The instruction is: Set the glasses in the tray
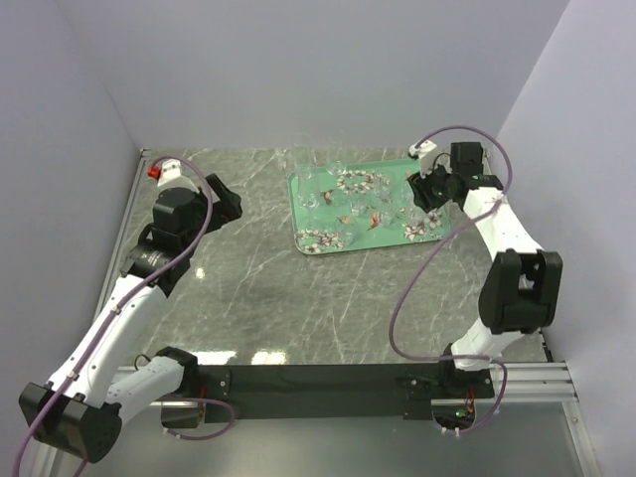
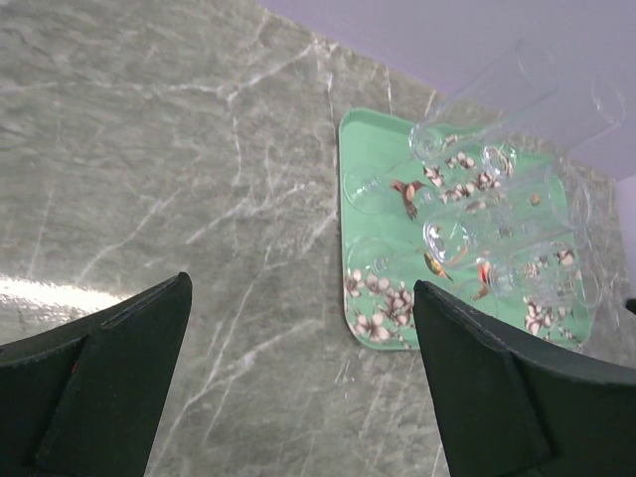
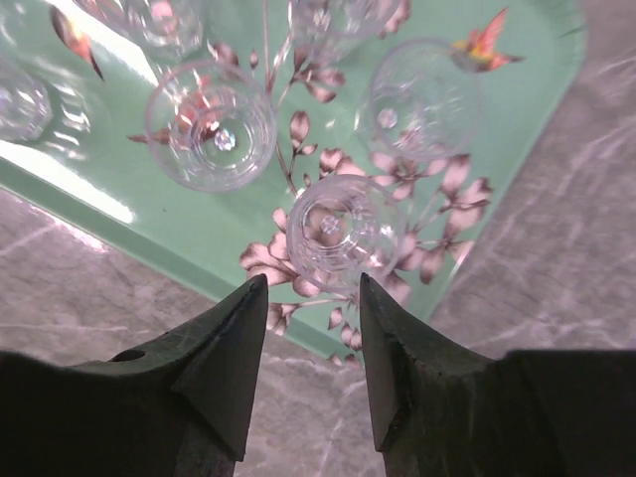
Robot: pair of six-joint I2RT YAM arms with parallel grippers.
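Right now the grey marbled bench [image 1: 258, 288] carries the teal tray [image 2: 360, 139] toward its far right, and every one of the glasses [image 3: 211, 124] I can make out stands on it. They are so see-through that I cannot rule out one hiding by the far rim. My right arm reaches over the tray's right end, while my left arm hangs over bare bench well to the left of the tray. The left gripper [image 2: 300, 298] has its jaws spread as wide as they go, with nothing between them. The right gripper [image 3: 313, 280] looks down at a slant on the nearest glass [image 3: 338, 234], which stands upright on a flower wreath close to the tray's rim, with a second glass [image 3: 417, 99] just beyond it and another to its left. The right jaws are partly apart. The glass sits just ahead of their tips, and I see no pad pressing on it, so I read it as set down and let go, though clear glass makes contact hard to judge. The step in hand, as I judge it, is getting off this glass cleanly. I would spread the jaws further until both tips clearly stand off the rim, then lift straight up before swinging away. I would avoid any sideways drift, since a nudge could tip the glass over the rim or into its neighbours. A slow rise matters most, because the rim is light and could catch on a fingertip.
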